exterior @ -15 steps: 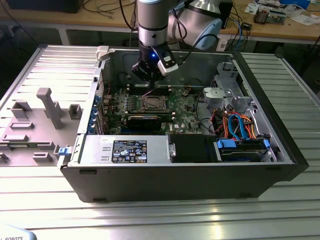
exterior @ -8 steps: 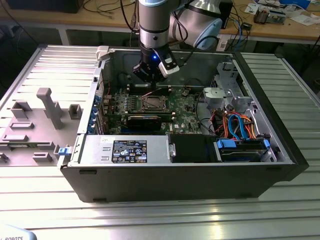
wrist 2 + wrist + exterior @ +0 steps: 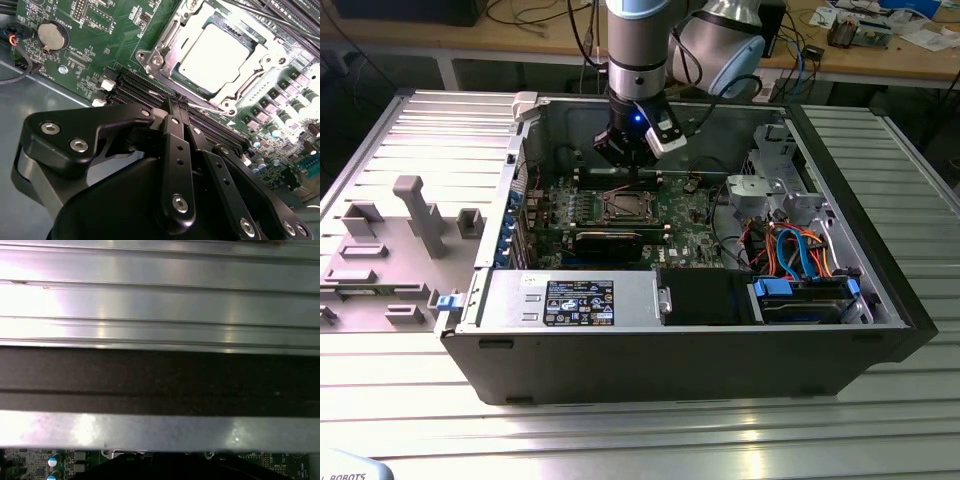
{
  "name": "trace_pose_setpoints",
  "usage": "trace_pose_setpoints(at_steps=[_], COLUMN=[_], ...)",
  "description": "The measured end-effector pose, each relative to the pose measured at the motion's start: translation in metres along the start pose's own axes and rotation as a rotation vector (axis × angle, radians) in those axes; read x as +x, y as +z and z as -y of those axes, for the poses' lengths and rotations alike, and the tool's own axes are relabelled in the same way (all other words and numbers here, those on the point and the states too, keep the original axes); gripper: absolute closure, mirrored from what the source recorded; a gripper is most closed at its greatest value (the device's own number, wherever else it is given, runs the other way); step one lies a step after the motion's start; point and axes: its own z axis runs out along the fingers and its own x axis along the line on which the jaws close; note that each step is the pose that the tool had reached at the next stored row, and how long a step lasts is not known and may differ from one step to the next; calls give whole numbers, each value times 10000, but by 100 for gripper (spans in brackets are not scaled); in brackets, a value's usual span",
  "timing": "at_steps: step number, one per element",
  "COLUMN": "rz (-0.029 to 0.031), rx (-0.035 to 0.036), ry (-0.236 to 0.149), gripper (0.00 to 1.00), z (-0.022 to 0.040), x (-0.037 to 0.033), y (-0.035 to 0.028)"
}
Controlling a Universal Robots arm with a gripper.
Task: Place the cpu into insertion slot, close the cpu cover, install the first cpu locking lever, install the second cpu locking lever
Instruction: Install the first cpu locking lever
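Gripper [image 3: 179, 107]: black, fingers [image 3: 176, 150] pressed together with no gap, holding nothing; the tips hang over the long black memory slots [image 3: 135, 85], just short of the socket. In the exterior view the gripper [image 3: 625, 165] sits low inside the open computer case [image 3: 670, 360], over the far part of the motherboard [image 3: 690, 225].

Cpu [image 3: 216, 56]: flat square chip with a pale silvery top, lying level in the insertion slot [image 3: 167, 35]. In the exterior view the cpu [image 3: 623, 205] shows as a small square patch near the middle of the board.

Cpu cover [image 3: 260, 67]: grey metal frame, closed down flat around the chip, which shows through its window.

Second wrist view adds a round coin battery [image 3: 52, 36] on the green board and rows of small capacitors [image 3: 280, 120] beyond the socket.

First wrist view: ribbed aluminium bench [image 3: 160, 300], a dark case wall [image 3: 160, 380] in front of it, and a thin strip of circuit board [image 3: 40, 462].

Exterior view, further items: power supply box [image 3: 570, 298] along the case's near wall; drive bay with blue and orange cables [image 3: 800, 255] at the exterior view's right; grey parts holder with an upright post standing on the bench towards the exterior view's left; a wooden table with cables [image 3: 540, 30] beyond.
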Motion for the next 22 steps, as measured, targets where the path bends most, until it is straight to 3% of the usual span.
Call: trace_pose_setpoints(at_steps=[7, 16, 22], rz=[1, 0, 1], rx=[0, 4, 3], ry=[1, 0, 1], gripper=[89, 89, 89], z=[6, 14, 13], x=[-63, -93, -97], y=[57, 151, 140])
